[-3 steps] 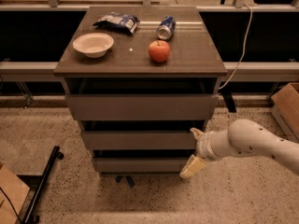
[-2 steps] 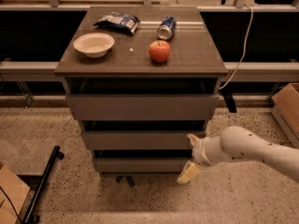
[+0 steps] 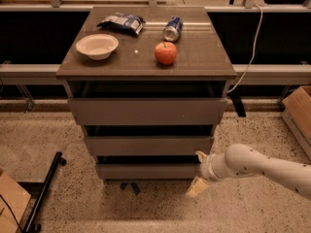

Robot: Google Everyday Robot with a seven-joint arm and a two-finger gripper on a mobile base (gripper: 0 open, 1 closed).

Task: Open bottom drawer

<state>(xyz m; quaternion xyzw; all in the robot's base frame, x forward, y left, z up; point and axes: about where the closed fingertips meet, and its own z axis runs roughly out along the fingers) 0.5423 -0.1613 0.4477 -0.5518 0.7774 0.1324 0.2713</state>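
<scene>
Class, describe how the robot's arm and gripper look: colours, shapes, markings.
The arm is a smooth, white, rounded tube with small dark dots. The gripper, by the right end of the bottom drawer, has two pale cream fingers.

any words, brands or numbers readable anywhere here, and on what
Snack bag: has print, too blurred to read.
Soda can: label too blurred to read.
Bowl, apple, bottom drawer: no text visible.
Pincer, at the bottom drawer's right end: no markings visible.
</scene>
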